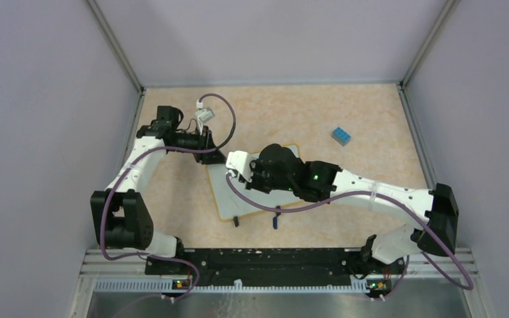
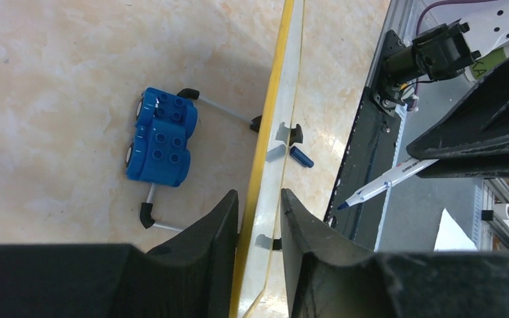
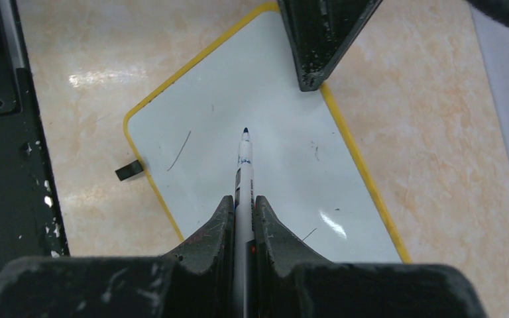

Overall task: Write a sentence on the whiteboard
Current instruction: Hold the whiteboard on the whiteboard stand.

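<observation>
Yellow-rimmed, the whiteboard (image 3: 291, 132) stands tilted on the worktop (image 3: 424, 132), unlettered but for faint stray marks. The right tool (image 3: 242, 209) clamps a blue-tipped marker (image 3: 244, 165) over it. The left tool (image 2: 258, 199) straddles the rim; whether it pinches, I cannot tell. Unpinned, the whiteboard could skid under strokes. The right wrist view shows its face, the left wrist view mostly its edge.

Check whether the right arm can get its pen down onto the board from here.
Probably yes. The right gripper holds the pen with its tip over open white board, and nothing lies between. The left gripper straddles only the board's edge, clear of that spot.
</observation>
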